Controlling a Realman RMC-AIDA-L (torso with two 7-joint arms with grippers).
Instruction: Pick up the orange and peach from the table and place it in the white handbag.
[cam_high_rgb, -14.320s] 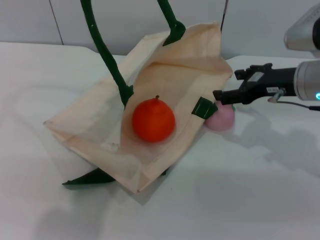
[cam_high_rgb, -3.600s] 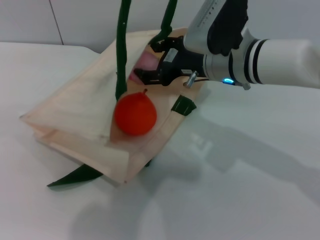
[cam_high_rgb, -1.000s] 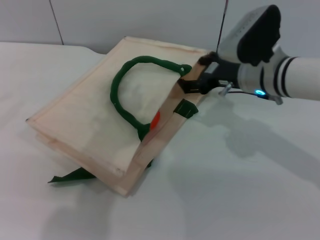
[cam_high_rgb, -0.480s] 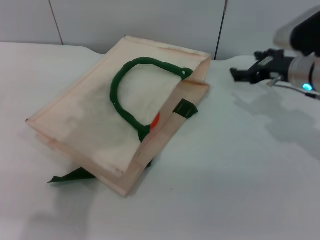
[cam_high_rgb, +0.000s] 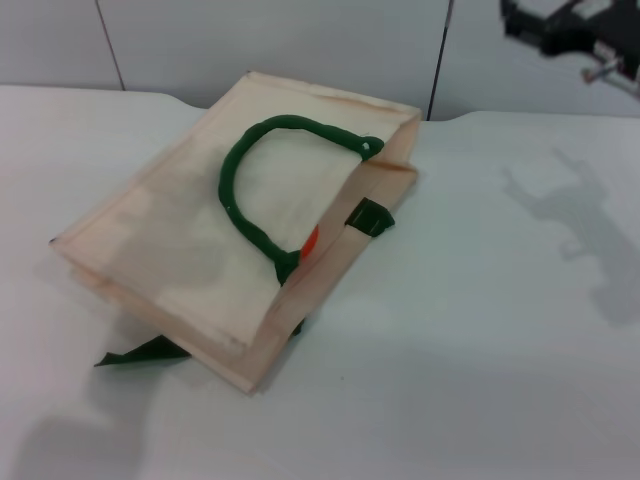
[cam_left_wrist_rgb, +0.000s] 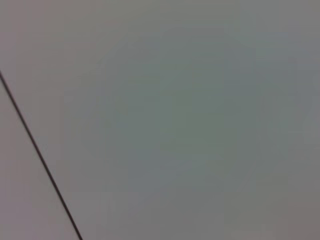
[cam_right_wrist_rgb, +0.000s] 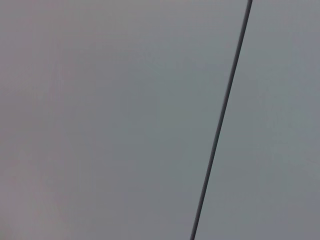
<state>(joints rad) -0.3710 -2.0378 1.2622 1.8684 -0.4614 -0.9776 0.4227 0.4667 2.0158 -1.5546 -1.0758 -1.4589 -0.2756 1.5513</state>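
Cream white handbag (cam_high_rgb: 200, 240) now still | orange (cam_high_rgb: 311, 239) sliver inside | right tool (cam_high_rgb: 525, 25) risen farther away, spread unclear

The head camera looks forward and down on the table (cam_high_rgb: 480, 380), with the bag (cam_high_rgb: 190, 240) near the middle. Both wrist cameras face only a plain grey wall (cam_left_wrist_rgb: 200, 100) with one dark seam (cam_right_wrist_rgb: 220, 120); the head view shows this wall too.
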